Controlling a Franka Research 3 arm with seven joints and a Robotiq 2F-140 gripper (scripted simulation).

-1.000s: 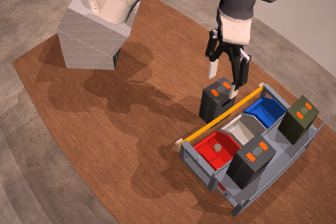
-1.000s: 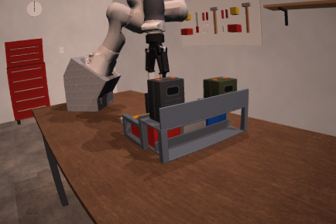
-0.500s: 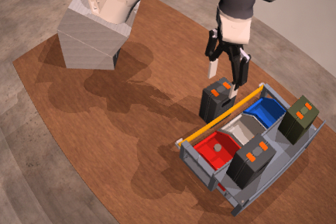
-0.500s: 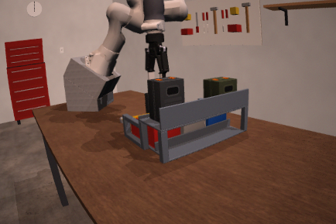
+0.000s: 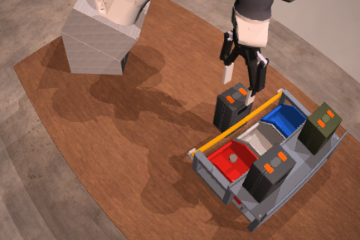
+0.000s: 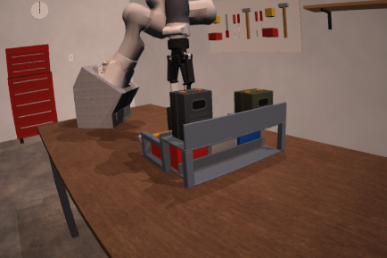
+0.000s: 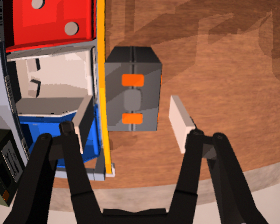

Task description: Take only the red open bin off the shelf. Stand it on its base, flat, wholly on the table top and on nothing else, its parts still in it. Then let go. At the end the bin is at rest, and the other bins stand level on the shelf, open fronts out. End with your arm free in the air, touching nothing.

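The red bin (image 5: pixel 221 161) (image 6: pixel 176 159) (image 7: pixel 51 31) sits at one end of the shelf (image 5: pixel 211 178) (image 6: pixel 232 126), behind the yellow bar (image 5: pixel 236 127) (image 7: pixel 102 75). Round grey parts (image 5: pixel 233 158) (image 7: pixel 71 28) lie in it. The white bin (image 5: pixel 258 139) (image 7: pixel 66 72) is beside it, then the blue bin (image 5: pixel 286 122) (image 6: pixel 248 138) (image 7: pixel 46 131); all stand in a row. My gripper (image 5: pixel 238 85) (image 6: pixel 181 87) (image 7: pixel 131 106) is open and empty. It hangs above a dark case (image 5: pixel 226 112) (image 7: pixel 133 100) outside the bar, fingertips to either side of its top in the wrist view.
The dark case stands on the table top (image 5: pixel 137 135) (image 6: pixel 267 208), close to the yellow bar near the white and blue bins. Another dark case (image 5: pixel 270 174) (image 6: pixel 193 112) and a green case (image 5: pixel 321 129) (image 6: pixel 254 101) stand on the shelf's upper rear part.
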